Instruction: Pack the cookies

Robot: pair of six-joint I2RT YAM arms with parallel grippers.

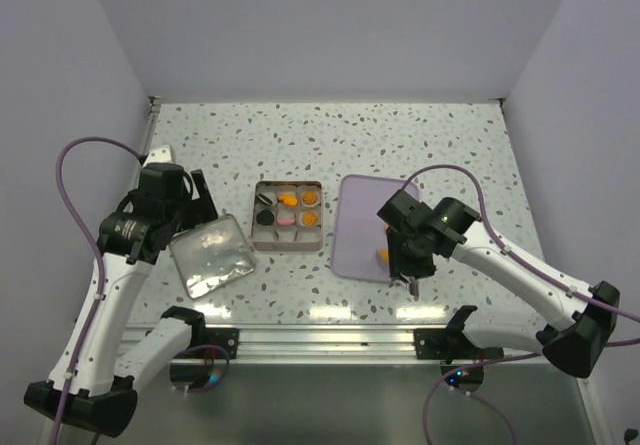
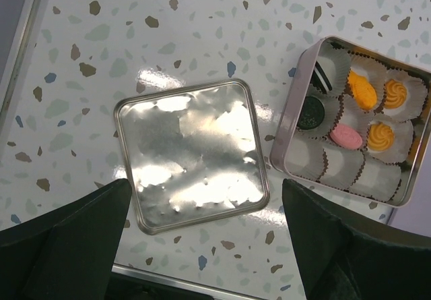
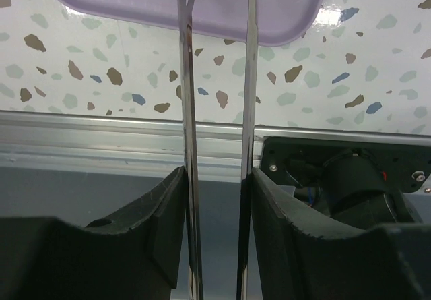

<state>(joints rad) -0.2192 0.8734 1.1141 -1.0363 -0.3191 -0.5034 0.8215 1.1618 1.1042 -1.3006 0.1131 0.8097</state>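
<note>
A square tin box [image 1: 287,216] holds white paper cups with cookies in them: orange ones [image 2: 380,136], a pink one [image 2: 345,135] and two black ones [image 2: 311,113]. One orange cookie [image 1: 383,255] lies on the purple tray [image 1: 365,205], beside my right gripper [image 1: 408,265]. That gripper [image 3: 215,178] is shut on thin metal tongs [image 3: 187,77], whose blades reach over the tray's near edge [image 3: 283,34]; their tips run out of the wrist view. My left gripper [image 1: 195,200] is open and empty above the tin lid [image 2: 190,154].
The shiny lid [image 1: 211,254] lies flat left of the box. A metal rail [image 1: 320,340] runs along the table's near edge. White walls enclose the left, back and right sides.
</note>
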